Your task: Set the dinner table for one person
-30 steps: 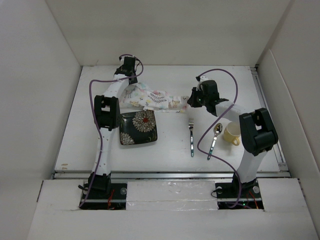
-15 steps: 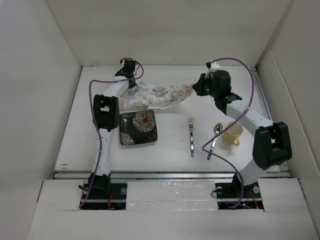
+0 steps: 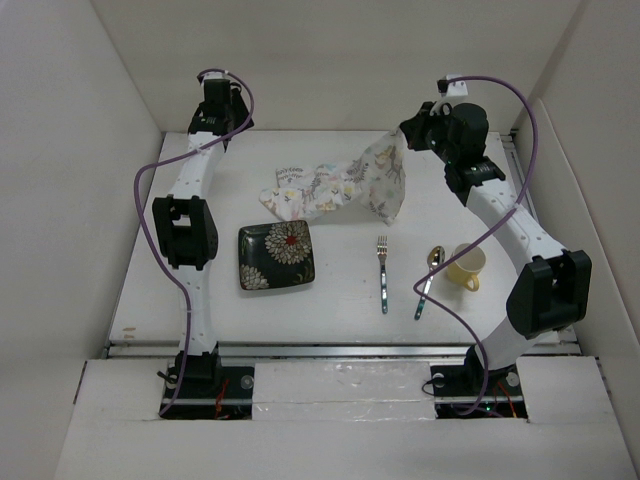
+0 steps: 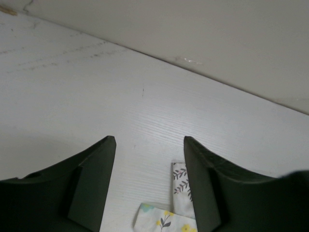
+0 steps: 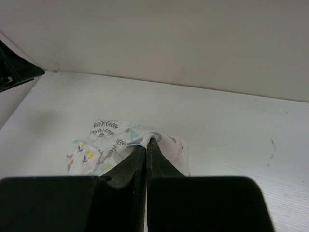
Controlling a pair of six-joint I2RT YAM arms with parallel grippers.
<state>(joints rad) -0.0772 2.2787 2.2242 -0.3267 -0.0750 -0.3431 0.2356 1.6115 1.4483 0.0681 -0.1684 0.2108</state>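
The patterned cloth placemat lies on the white dinner table at the back, its right end lifted. My right gripper is shut on that raised corner; in the right wrist view the jaws pinch the cloth, which hangs down to the left. My left gripper is open and empty, held high near the back wall, left of the cloth. In the left wrist view its gripper stands wide apart above the table, with a cloth corner below.
A dark floral square plate sits left of centre. A fork and a spoon lie side by side to its right. A yellow cup stands right of the spoon. White walls close in the back and both sides.
My right gripper has risen and moved back and right, pulling the cloth's right end up. My left gripper has let go of the cloth's left end and moved up and back left.
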